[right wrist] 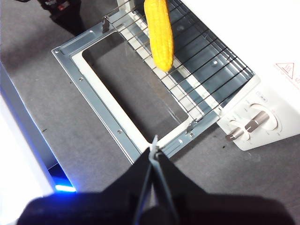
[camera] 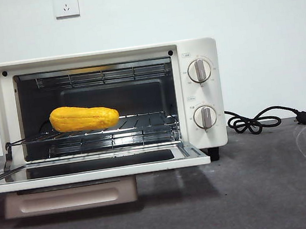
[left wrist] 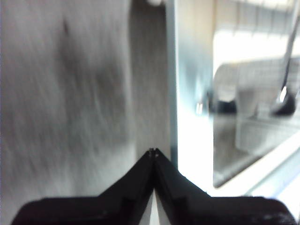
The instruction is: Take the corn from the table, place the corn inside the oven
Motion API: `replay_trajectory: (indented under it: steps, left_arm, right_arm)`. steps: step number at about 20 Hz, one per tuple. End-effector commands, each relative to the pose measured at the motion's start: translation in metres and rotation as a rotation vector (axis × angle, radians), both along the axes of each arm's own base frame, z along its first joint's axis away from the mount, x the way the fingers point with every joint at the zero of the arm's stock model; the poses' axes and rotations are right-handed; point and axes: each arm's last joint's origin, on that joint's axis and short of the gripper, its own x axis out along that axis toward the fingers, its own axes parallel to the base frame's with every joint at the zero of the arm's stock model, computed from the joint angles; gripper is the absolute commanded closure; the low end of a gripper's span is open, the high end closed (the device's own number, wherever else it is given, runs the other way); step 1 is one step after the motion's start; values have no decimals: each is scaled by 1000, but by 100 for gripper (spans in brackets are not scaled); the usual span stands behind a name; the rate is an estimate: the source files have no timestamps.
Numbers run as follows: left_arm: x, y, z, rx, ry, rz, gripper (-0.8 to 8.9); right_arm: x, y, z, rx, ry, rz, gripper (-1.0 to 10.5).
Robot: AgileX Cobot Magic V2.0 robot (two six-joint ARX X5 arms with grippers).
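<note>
Open oven point(camera: 195, 47) door foremost, corn point(camera: 83, 118) lying on rack inside

The oven point(camera: 109, 106) is viewed level from worktop point(camera: 264, 190) height, close up; the right wrist view (from above) shares its open door point(right wrist: 126, 93).

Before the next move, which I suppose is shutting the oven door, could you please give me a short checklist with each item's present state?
1. Corn lies on the rack inside the oven: ok.
2. Corn clear of the door's swing: cannot tell; in the right wrist view the rack reaches out over the door.
3. Door fully open and flat: ok.
4. Right gripper empty, jaws shut, above the door's edge: ok.
5. Left gripper empty, jaws shut: ok.
6. Cord clear of the door: ok.
</note>
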Motion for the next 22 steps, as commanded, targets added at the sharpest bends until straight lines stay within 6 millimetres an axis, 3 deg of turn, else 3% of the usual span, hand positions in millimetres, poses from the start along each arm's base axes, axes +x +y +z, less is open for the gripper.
replay_trajectory:
  steps: [1,6,10,16,22]
  left_arm:
    - [-8,-6,-1,-69,34,-61,822]
    - [-15,-5,12,-247,-1,-59,822]
    - [-22,1,48,-338,-199,-34,822]
    - [-39,16,122,-371,-555,94,822]
    - [-76,5,153,-335,-642,81,822]
  right_arm:
    - [-1,-1,-1,-2,-2,4,959]
    - [-1,-1,-1,-3,3,2,959]
    - [-1,-1,-1,-4,4,2,959]
    - [-1,-1,-1,0,8,7,959]
    - [-2,0,-1,16,24,25,959]
